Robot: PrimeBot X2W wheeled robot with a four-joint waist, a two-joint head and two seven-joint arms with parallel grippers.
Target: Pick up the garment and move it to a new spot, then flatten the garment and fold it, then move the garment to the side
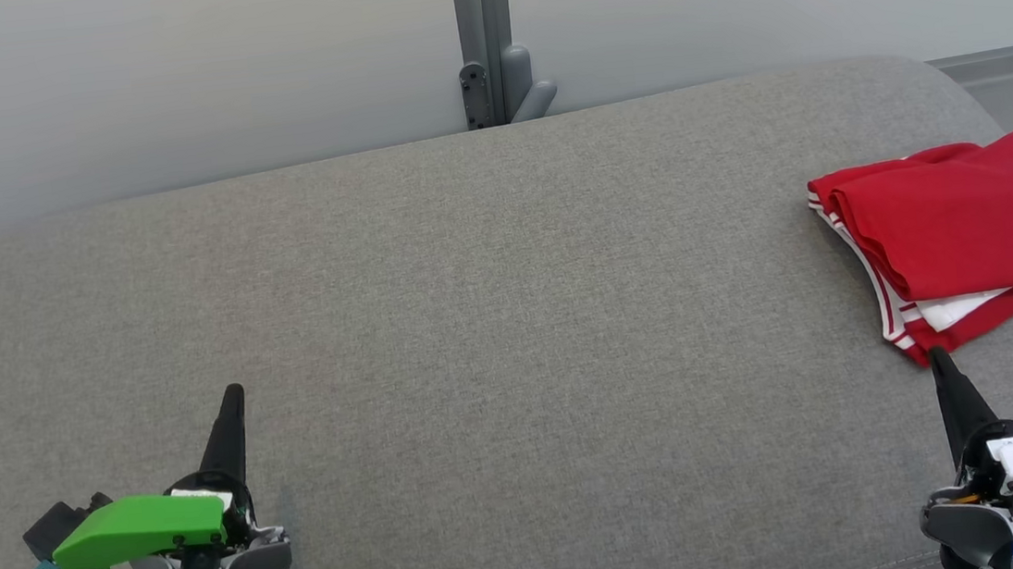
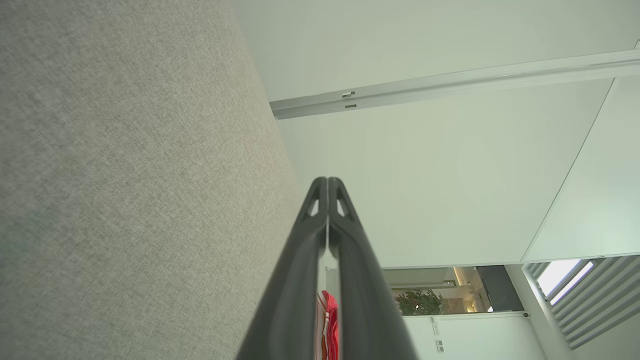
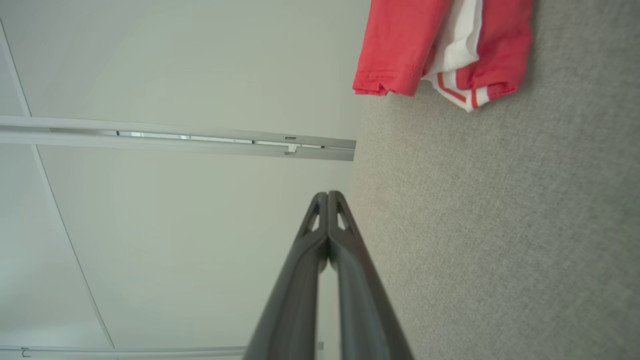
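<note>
Garment (image 1: 957, 232), red with white-striped trim, lies folded in a compact stack at the far right of the grey fabric surface (image 1: 492, 323), its right edge running out of my head view. I see my left claw (image 1: 233, 394) near the left, fingers pressed fully together and holding nothing, well apart from the garment. My right claw (image 1: 937, 356) is at the near right, also closed tight and empty. Its tip sits just beside the garment's near corner, and my right wrist view shows bare fabric between them. A grey post (image 1: 483, 36) stands against the pale far wall.
</note>
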